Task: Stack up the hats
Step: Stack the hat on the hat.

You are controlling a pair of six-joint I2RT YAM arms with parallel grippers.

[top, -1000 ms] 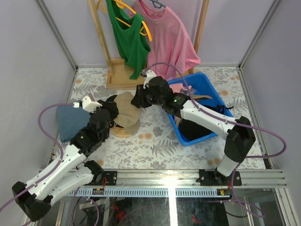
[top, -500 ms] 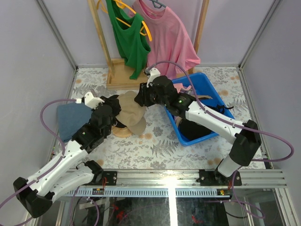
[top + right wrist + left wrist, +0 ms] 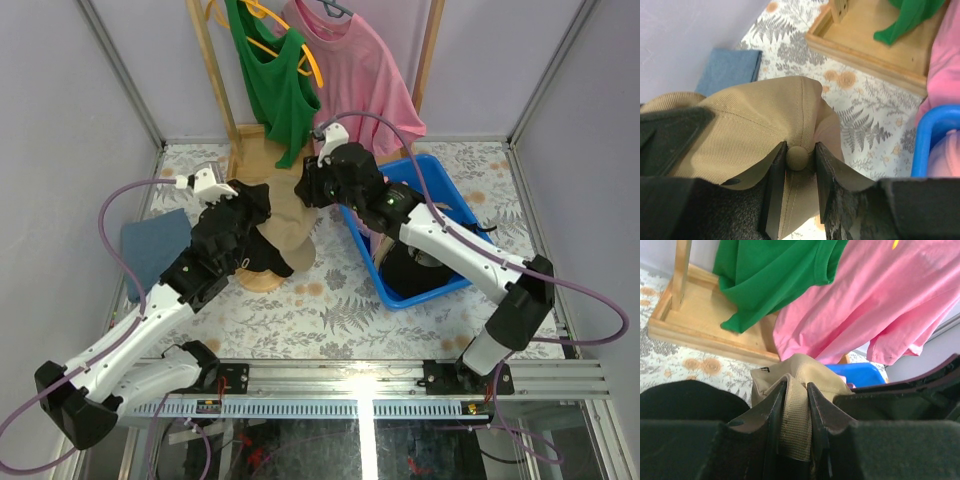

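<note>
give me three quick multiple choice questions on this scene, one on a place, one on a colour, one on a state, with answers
1. Seen from above, where does the blue bin lie relative to the tan cap?
A) to its left
B) to its right
C) under it

2. What colour is the T-shirt hanging beside the green tank top?
A) pink
B) yellow
C) white

3. The right gripper is
A) open over the bin
B) shut on the tan cap
C) shut on the tank top

Answers: 1 B, the bin sits right of the cap in the top view; 2 A, its fabric is plainly pink; 3 B, it pinches the cap's top button.
</note>
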